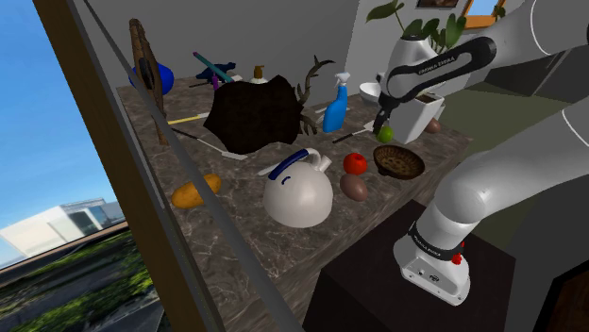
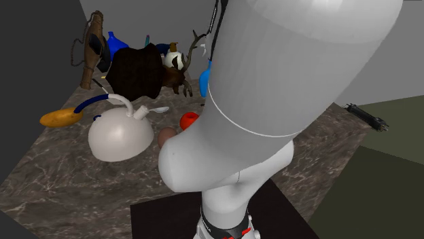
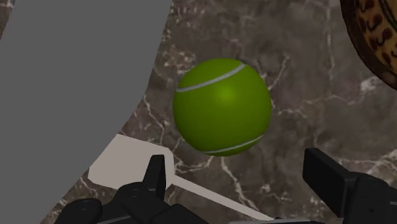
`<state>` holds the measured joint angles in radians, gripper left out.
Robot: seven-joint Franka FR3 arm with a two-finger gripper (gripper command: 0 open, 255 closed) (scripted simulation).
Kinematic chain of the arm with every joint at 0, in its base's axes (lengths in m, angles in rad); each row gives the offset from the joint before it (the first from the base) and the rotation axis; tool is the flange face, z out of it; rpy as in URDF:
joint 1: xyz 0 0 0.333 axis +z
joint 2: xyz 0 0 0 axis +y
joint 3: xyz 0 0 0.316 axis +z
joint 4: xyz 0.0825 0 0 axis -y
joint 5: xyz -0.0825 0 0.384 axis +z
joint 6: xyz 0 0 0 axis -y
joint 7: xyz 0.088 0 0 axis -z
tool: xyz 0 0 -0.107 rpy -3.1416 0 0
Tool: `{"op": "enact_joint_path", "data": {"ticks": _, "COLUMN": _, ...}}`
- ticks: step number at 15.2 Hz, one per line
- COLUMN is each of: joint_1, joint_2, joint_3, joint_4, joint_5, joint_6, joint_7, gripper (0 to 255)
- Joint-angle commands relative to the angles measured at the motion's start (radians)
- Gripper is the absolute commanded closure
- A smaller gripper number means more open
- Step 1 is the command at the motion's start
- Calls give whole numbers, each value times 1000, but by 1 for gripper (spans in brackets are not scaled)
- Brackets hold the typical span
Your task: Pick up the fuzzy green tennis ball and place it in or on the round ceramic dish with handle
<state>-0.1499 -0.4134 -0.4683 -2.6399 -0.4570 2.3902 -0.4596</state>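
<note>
One marbled counter (image 1: 236,226) carries everything. On it, near my stand, sits the white domed kettle with a looped handle (image 1: 297,193), and a patterned brown bowl (image 1: 398,162) lies well apart from it. My claw (image 3: 242,183) hangs spread wide, gripping nothing. The green tennis ball (image 3: 222,106) rests on the stone near that bowl, just beyond my fingertips.
</note>
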Motion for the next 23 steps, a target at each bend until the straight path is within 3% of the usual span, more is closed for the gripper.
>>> {"op": "enact_joint_path", "data": {"ticks": 1, "joint_1": -5, "joint_2": 38, "joint_3": -19, "joint_4": -11, "joint_5": -3, "joint_6": 40, "joint_7": -1, "gripper": 0}}
{"op": "enact_joint_path", "data": {"ticks": 4, "joint_1": -6, "joint_2": 74, "joint_3": -31, "joint_4": -20, "joint_5": -5, "joint_6": 85, "joint_7": -3, "gripper": 0}}
{"op": "enact_joint_path", "data": {"ticks": 11, "joint_1": -8, "joint_2": 75, "joint_3": -28, "joint_4": -20, "joint_5": -3, "joint_6": 86, "joint_7": -4, "gripper": 0}}
{"op": "enact_joint_path", "data": {"ticks": 12, "joint_1": -8, "joint_2": 77, "joint_3": -29, "joint_4": -21, "joint_5": -3, "joint_6": 89, "joint_7": -4, "gripper": 255}}
{"op": "enact_joint_path", "data": {"ticks": 21, "joint_1": -9, "joint_2": 79, "joint_3": -33, "joint_4": -18, "joint_5": -3, "joint_6": 89, "joint_7": -9, "gripper": 255}}
{"op": "enact_joint_path", "data": {"ticks": 22, "joint_1": -9, "joint_2": 79, "joint_3": -33, "joint_4": -18, "joint_5": -3, "joint_6": 89, "joint_7": -9, "gripper": 0}}
{"op": "enact_joint_path", "data": {"ticks": 23, "joint_1": -39, "joint_2": 45, "joint_3": -10, "joint_4": -26, "joint_5": -15, "joint_6": 47, "joint_7": 78, "gripper": 0}}
